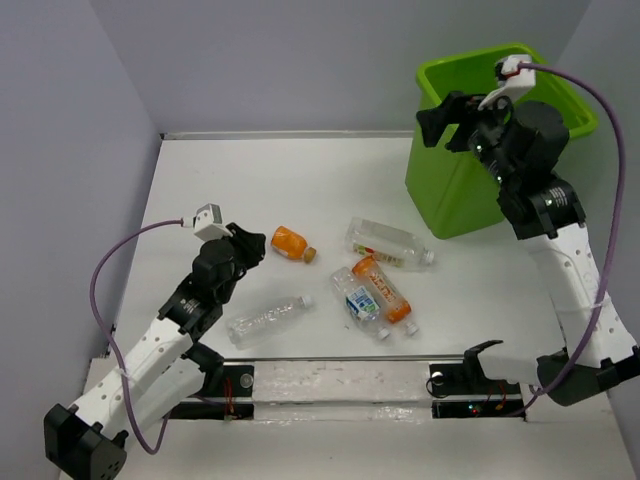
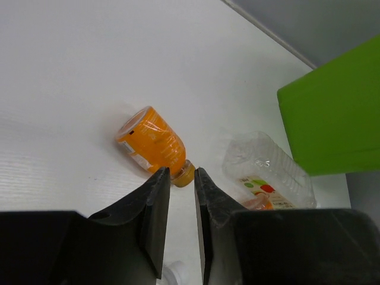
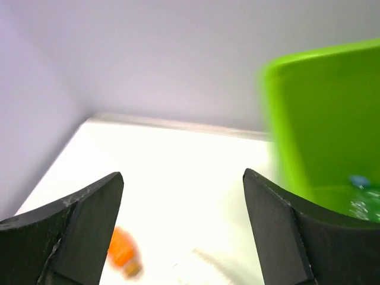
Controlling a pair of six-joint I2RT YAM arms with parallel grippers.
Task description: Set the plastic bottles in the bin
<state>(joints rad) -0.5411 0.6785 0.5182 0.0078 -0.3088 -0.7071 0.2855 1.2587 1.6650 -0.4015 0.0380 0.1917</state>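
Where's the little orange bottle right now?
In the top view the orange bottle lies on its side left of centre, just right of the left arm's fingers, with the labelled clear bottle further right.

No text legible anywhere. Label print on the small orange plastic bottle [image 2: 155,141], clear ribbed plastic bottle [image 2: 267,171] and blue-labelled clear plastic bottle [image 1: 358,298] too small to read.

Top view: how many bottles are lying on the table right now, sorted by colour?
All-orange bottle: 1
Orange-labelled bottle: 1
Blue-labelled bottle: 1
Clear bottles: 2 (slim bottle, wide bottle)
Total: 5
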